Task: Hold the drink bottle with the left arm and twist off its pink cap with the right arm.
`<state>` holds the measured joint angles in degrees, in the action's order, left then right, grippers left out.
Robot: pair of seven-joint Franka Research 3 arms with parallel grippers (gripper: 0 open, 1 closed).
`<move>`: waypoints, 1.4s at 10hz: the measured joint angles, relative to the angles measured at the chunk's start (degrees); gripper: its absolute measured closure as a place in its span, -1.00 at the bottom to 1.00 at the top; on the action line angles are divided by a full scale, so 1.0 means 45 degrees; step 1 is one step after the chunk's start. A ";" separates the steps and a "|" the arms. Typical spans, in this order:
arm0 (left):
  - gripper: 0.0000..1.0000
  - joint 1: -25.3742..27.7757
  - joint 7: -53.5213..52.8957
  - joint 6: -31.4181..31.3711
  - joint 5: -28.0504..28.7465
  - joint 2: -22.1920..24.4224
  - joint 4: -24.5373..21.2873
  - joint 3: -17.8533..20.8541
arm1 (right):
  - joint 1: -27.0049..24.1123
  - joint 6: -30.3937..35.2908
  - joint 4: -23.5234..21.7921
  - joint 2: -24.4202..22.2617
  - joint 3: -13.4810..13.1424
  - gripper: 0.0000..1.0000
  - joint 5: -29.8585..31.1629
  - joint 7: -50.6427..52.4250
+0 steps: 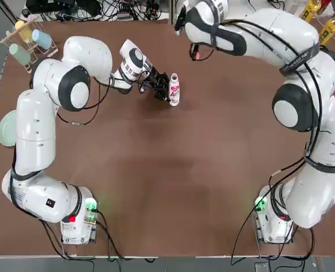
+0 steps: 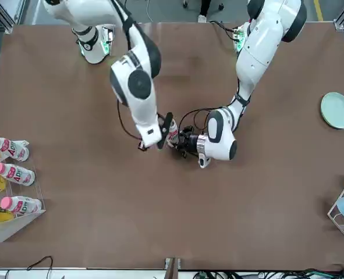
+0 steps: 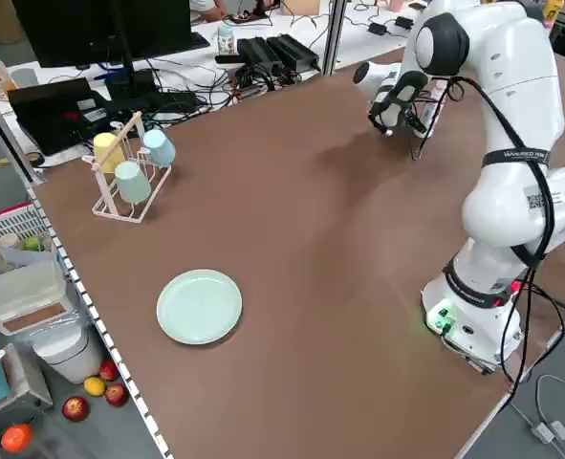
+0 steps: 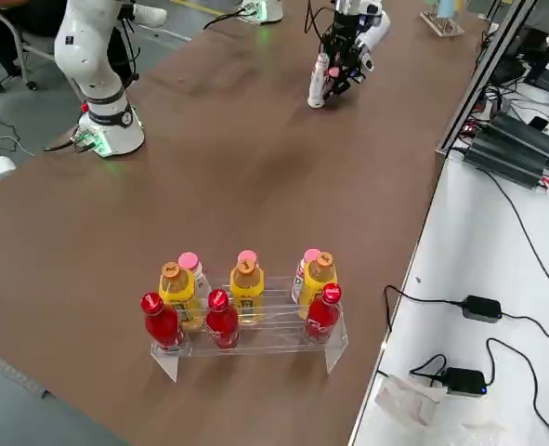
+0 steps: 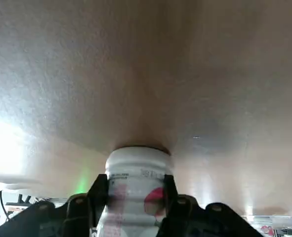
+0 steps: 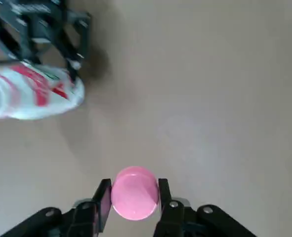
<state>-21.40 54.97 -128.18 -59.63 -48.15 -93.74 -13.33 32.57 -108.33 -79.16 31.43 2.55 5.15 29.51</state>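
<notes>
Overhead, two white robot arms reach over a brown table (image 1: 173,187). The left gripper (image 1: 162,88) lies low and sideways near the far middle of the table, its black fingers closed on the body of the drink bottle (image 1: 174,89). The bottle stands upright on the table, white with a red-pink and green label, and its narrow neck is open at the top, with no cap on it. In the left wrist view the bottle's white base and label (image 5: 136,192) sit squeezed between the two fingers (image 5: 97,197), with bare tabletop beyond.

The right gripper (image 1: 196,54) hangs above the table, beyond the bottle and a little to its right as seen from overhead, clearly apart from it. In the right wrist view its fingers are narrowed on the pink cap (image 6: 135,192), a small round disc clamped between the two pads. Past that gripper, the same view shows the uncapped bottle (image 6: 34,96) and the dark frame of the left gripper (image 6: 42,29) holding it, well off to one side of the cap.

Away from both grippers, a pale green plate (image 3: 200,305) rests near the table's left edge, with a small rack of pastel cups (image 3: 129,172) farther back on that side. On the right side, near that edge, a clear stand (image 4: 246,330) holds yellow, red and pink-capped bottles.
</notes>
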 joint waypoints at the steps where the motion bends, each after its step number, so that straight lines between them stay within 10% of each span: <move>1: -0.06 0.0001 0.0000 0.0004 0.0017 0.0000 0.0000 -0.0001 | -0.0469 -0.0031 -0.0171 0.0017 -0.0012 0.15 0.0312 0.0056; 9: -0.44 0.0114 -0.0002 0.0155 0.0518 -0.0032 -0.0293 0.0052 | -0.3869 -0.3765 -0.1543 0.1312 -0.0037 0.15 0.1367 0.2521; 14: -0.81 0.0356 0.0320 0.0783 0.1277 -0.0034 -0.0275 0.0131 | -0.3898 -0.5624 -0.3773 0.1591 0.0279 0.15 0.1021 0.2502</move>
<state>-19.80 56.41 -124.66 -53.88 -48.30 -94.98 -12.74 15.03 -133.64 -96.14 38.59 3.81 9.75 40.77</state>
